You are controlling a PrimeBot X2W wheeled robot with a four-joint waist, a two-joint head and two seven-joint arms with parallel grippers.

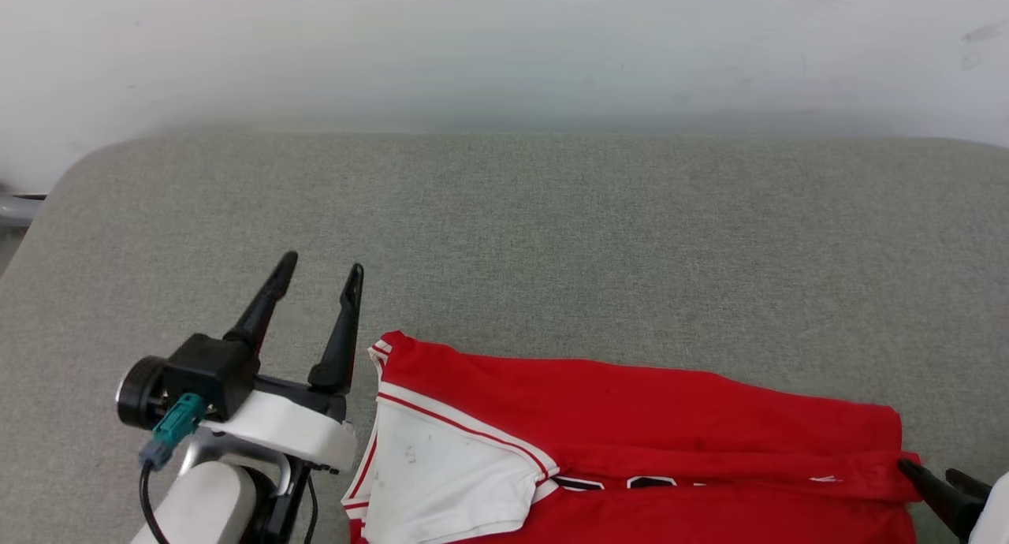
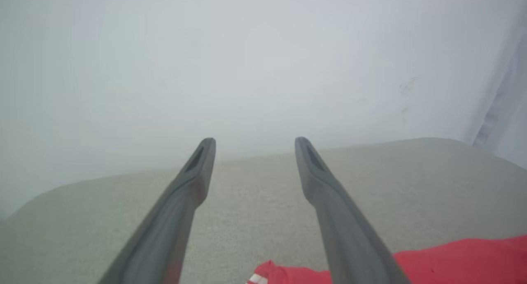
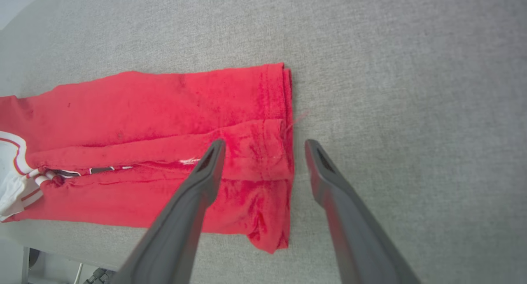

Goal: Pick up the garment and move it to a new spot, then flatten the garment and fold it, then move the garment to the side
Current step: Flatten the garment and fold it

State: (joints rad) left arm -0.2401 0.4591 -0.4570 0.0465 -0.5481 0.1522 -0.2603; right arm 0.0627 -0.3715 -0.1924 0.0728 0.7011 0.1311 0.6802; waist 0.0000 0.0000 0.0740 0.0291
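The garment (image 1: 631, 418), a red jersey with a white sleeve (image 1: 441, 473) at its left end, lies folded into a long strip along the near edge of the table. Parts of its dark numerals (image 1: 615, 483) show in the fold. My left gripper (image 1: 322, 266) stands open just left of the garment's left end, with nothing between its fingers. In the left wrist view the left gripper (image 2: 254, 140) points at the far wall, with the garment (image 2: 461, 259) low at the right. My right gripper (image 3: 264, 143) is open over the hem end of the garment (image 3: 164, 111). In the head view the right gripper (image 1: 928, 471) sits at that end.
A grey fabric-covered table (image 1: 552, 236) stretches bare beyond the garment up to a white wall (image 1: 504, 47). The table's rounded left corner (image 1: 71, 173) shows at the far left. Its near edge (image 3: 61, 257) runs just below the garment in the right wrist view.
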